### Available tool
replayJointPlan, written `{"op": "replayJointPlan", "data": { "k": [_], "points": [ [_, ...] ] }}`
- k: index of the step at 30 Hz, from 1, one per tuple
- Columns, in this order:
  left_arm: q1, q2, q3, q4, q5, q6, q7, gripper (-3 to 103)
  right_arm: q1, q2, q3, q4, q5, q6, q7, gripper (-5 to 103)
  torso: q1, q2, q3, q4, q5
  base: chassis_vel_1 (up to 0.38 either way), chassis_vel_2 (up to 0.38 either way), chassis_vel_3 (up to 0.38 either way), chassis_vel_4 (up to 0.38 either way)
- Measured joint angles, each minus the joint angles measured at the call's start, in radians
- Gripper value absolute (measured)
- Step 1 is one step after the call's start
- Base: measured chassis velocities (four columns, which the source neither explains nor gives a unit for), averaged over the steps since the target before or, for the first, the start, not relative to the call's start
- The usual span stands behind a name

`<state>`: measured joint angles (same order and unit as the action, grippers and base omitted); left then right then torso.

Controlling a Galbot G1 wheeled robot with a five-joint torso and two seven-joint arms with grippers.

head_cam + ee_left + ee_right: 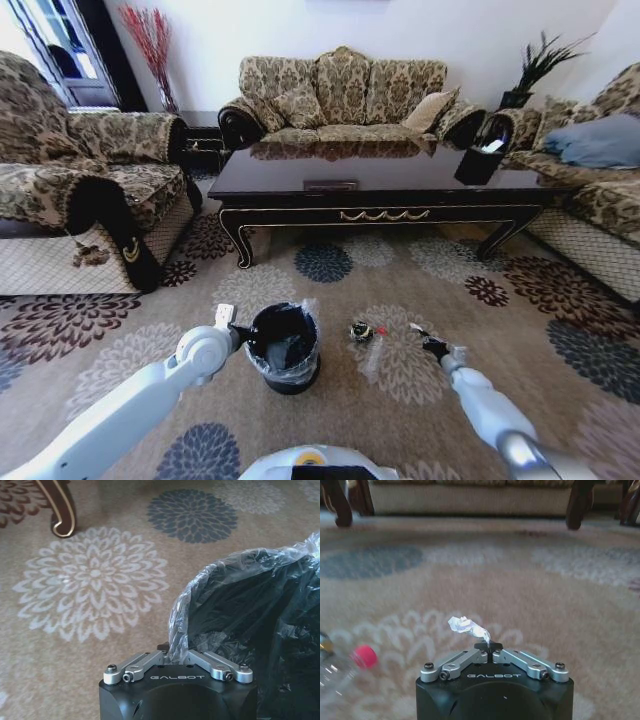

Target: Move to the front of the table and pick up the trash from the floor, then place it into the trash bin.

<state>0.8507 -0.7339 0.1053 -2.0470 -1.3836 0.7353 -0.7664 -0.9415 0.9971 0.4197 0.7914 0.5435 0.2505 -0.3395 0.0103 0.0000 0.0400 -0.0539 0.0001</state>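
My right claw is pinched shut on a white scrap, low over the rug. Left claw is clamped on the bin liner at the rim. Bottle w/ red cap lies btwn bin and right claw. Coffee table stands beyond, sofa behind it.

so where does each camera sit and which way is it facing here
Head: high on the robot, looking down at the rug, trash bin, table; both arms show.
Left wrist: behind the left pincer, shut on the bin's plastic liner.
Right wrist: low behind the right pincer, shut on a white scrap, facing the sofa base.
Shared: the bottle's red cap in head and right wrist views.
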Motion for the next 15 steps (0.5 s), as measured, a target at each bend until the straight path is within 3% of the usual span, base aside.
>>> {"op": "replayJointPlan", "data": {
  "k": [3,5,8,15],
  "points": [
    [-0.027,-0.019,0.040,0.013,0.003,0.000,-0.001,2,-0.130,-0.031,0.055,0.218,0.040,-0.025,0.032,0,0.000,0.000,0.000,0.0009,-0.0002,0.000,0.000,0.000,0.000],
    [-0.033,-0.024,0.052,0.017,0.005,0.000,-0.002,2,-0.162,-0.036,0.070,0.264,0.044,-0.029,0.038,0,0.000,0.000,0.000,0.0009,-0.0002,0.000,0.000,0.000,0.000],
    [-0.063,-0.049,0.104,0.035,0.008,0.000,-0.005,2,-0.313,-0.049,0.123,0.480,0.071,-0.054,0.069,0,0.000,0.000,0.000,0.0002,-0.0001,0.000,0.000,0.000,0.000],
    [-0.114,-0.088,0.198,0.066,0.029,0.000,-0.017,2,-0.458,-0.046,0.179,0.686,0.067,-0.061,0.098,0,0.000,0.000,0.000,0.0009,0.0000,0.000,0.000,0.000,0.000]
  ]
}}
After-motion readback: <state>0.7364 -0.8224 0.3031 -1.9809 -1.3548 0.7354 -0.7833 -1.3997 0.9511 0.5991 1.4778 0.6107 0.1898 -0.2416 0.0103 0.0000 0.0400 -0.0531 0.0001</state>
